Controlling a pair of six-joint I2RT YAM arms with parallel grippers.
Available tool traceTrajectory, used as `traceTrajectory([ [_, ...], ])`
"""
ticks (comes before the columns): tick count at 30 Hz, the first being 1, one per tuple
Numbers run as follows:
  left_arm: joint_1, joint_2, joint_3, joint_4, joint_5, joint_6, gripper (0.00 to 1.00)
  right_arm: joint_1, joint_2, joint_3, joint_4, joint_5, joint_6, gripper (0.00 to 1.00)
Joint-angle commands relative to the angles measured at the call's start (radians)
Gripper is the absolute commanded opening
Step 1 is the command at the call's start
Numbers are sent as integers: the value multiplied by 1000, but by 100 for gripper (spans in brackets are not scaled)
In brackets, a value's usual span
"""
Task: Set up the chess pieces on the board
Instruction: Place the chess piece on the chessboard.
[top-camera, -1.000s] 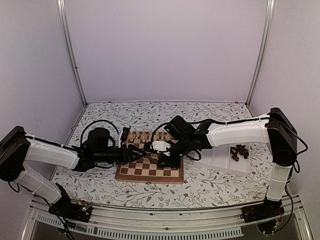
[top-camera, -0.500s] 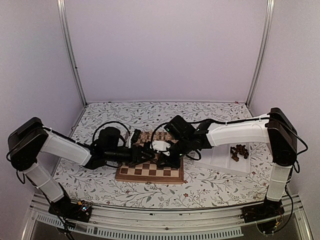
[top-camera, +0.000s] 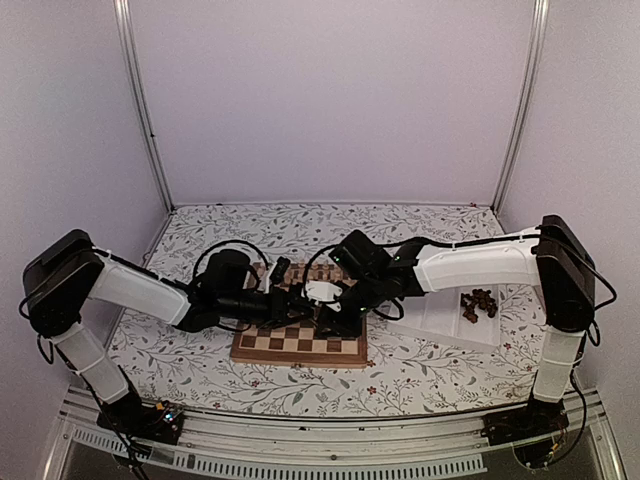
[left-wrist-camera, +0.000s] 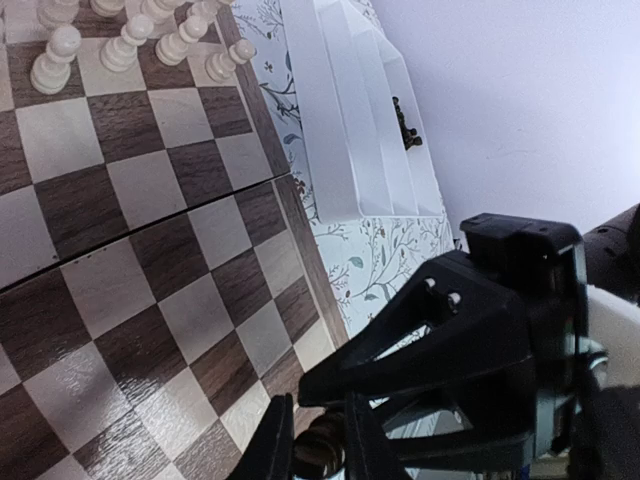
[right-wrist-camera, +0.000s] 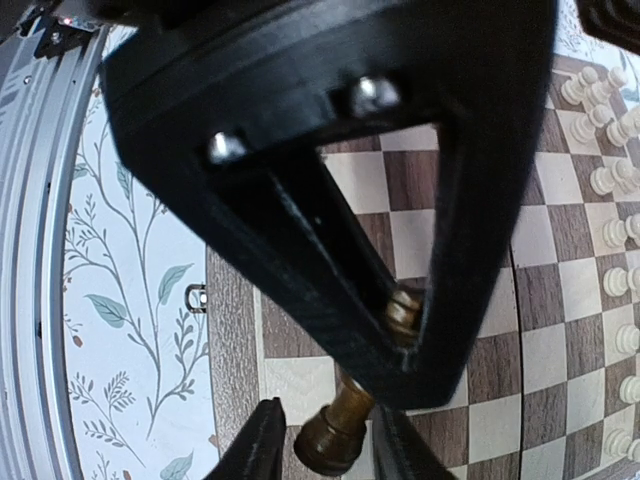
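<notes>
Item: dark chess piece (right-wrist-camera: 335, 438), tilted, above the board (left-wrist-camera: 150, 250) near one edge. Left gripper (left-wrist-camera: 320, 445): clenched on the piece's head. Right gripper (right-wrist-camera: 328, 410): jaws parted either side of its base (slim gaps show). Other dark pieces (top-camera: 478, 303): heaped in white tray (top-camera: 440, 318).

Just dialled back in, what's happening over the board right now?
Both arms meet above the square wooden chessboard, sharing one dark brown wooden chess piece. The left claw is shut on its narrow end. The right claw flanks its wide base, but I can't tell if it grips. More dark pieces lie in the white ridged tray.
</notes>
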Motion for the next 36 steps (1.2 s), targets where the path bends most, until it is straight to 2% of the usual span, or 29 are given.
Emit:
traceTrajectory([
  [1,-20,-69,103,-199,-20,136,13,-4,-64,1,-18,11,-19,38],
  [7,-43,-221,260,-649,-264,415,13,-61,-238,-150,-23,47,-107,49],
  [10,-58,-261,314,-810,-386,495,13,-187,-337,-201,-18,-89,-115,49],
  [13,-89,-285,341,-900,-491,550,14,-337,-403,-270,23,-256,-99,49],
  [15,-135,-293,359,-933,-557,588,14,-400,-445,-322,57,-276,-124,49],
  [18,-197,-275,396,-990,-647,612,14,-444,-493,-376,102,-169,-175,49],
  [21,-229,-220,412,-1028,-670,615,14,-501,-520,-390,113,-233,-164,49],
  [30,-318,-48,464,-1084,-734,625,14,-508,-513,-399,120,-200,-183,49],
  [36,-333,-31,449,-1080,-736,609,14,-509,-520,-408,124,-206,-191,49],
])
